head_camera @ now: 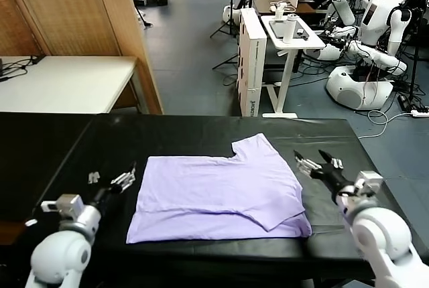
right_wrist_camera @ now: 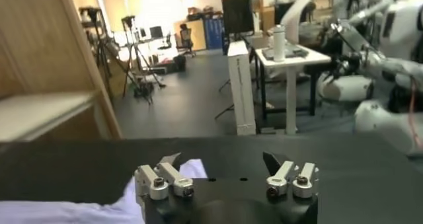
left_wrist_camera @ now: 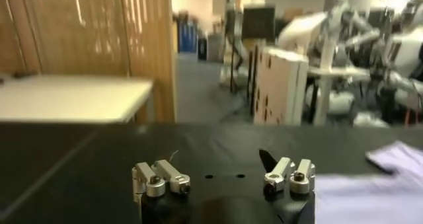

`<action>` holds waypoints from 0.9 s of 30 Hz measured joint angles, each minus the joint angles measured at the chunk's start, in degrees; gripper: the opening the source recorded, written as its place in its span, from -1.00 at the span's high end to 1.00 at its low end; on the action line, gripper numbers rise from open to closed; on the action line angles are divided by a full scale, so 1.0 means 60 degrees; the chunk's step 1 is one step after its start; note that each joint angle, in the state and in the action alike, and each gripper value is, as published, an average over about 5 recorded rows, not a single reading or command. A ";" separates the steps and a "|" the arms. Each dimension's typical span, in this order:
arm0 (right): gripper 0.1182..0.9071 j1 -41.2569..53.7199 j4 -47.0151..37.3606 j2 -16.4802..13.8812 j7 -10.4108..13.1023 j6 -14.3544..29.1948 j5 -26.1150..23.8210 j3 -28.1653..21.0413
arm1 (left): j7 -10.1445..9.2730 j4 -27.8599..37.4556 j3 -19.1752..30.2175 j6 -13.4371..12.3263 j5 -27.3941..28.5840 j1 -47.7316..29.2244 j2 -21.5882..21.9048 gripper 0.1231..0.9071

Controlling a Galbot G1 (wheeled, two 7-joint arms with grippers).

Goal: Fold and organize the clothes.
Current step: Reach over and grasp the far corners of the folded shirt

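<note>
The black tabletop [head_camera: 201, 134] spans the head view, with an open workshop floor beyond its far edge. A lavender shirt [head_camera: 221, 197] lies flat on it, near the front edge and about midway between the two arms. It is partly folded: one side is turned over onto the body, leaving a diagonal edge running toward the near right corner, and a sleeve sticks out toward the far edge. No printed graphic shows on the upward face.

The left gripper [head_camera: 112, 179] hovers low over bare tabletop just beside the shirt's left edge, not touching it; its fingers stand wide apart and hold nothing. In the left wrist view the left gripper [left_wrist_camera: 225, 179] points across the black surface, with the shirt [left_wrist_camera: 377, 186] off to one side.

The right gripper [head_camera: 316, 162] sits just beside the shirt's right edge, also spread wide and empty. From the right wrist view the right gripper [right_wrist_camera: 226, 179] has a corner of the shirt [right_wrist_camera: 86, 209] under and beside one finger.
</note>
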 joint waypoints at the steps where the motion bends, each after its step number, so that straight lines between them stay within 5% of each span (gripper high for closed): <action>1: -1.00 0.0271 -0.0270 0.0047 -0.0038 -0.0043 -0.0078 -0.0213 | 0.0001 0.0018 0.0028 0.0039 -0.0025 -0.0022 -0.0011 -1.00; 13: -1.00 0.2490 -0.2933 0.0749 -0.0337 -0.0126 -0.0659 -0.2197 | -0.0188 0.0631 0.0221 0.0443 -0.0532 -0.0494 -0.0106 -1.00; 27: -1.00 0.3658 -0.4601 0.1396 -0.0277 -0.0129 -0.1236 -0.3066 | -0.0248 0.0727 0.0369 0.0683 -0.0584 -0.0576 -0.0179 -1.00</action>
